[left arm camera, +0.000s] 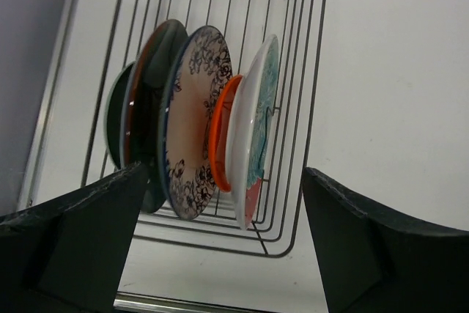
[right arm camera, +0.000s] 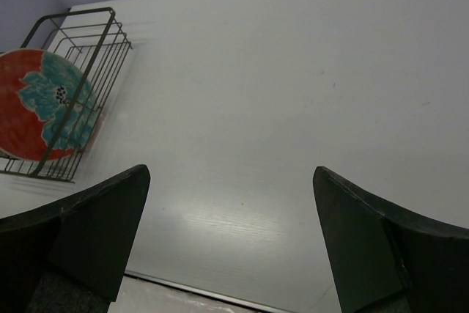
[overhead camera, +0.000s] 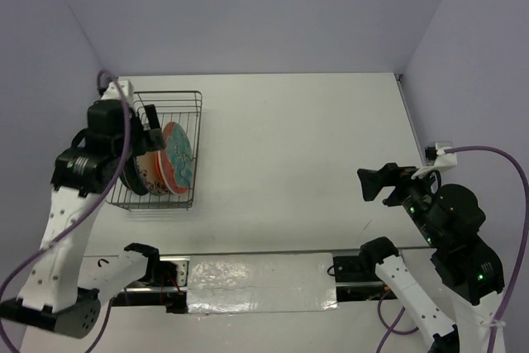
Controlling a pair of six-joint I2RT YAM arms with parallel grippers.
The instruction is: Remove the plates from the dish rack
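**Five plates on edge in one rack, both grippers spread wide**

You have one dish rack point(overhead camera: 178, 109), thin grey wire, sitting at the far left of the white table point(overhead camera: 289, 138). In it you can count five plates point(left arm camera: 194, 122), all standing on edge, side by side.

In the left wrist view they run left to right:
- a dark teal plate point(left arm camera: 113, 126), half hidden
- a larger dark plate point(left arm camera: 150, 71) with a reddish-brown rim
- a pale plate with a dark blue floral pattern point(left arm camera: 192, 56)
- a small plain orange plate point(left arm camera: 218, 133)
- a red plate with teal flowers point(right arm camera: 44, 104), which shows mostly its white back in this view

Your left gripper point(left arm camera: 226, 177) hangs over the plates, jaws spread wide, holding nothing. Your right gripper point(right arm camera: 231, 174) is well apart, over the right side of the table, also spread wide and holding nothing.
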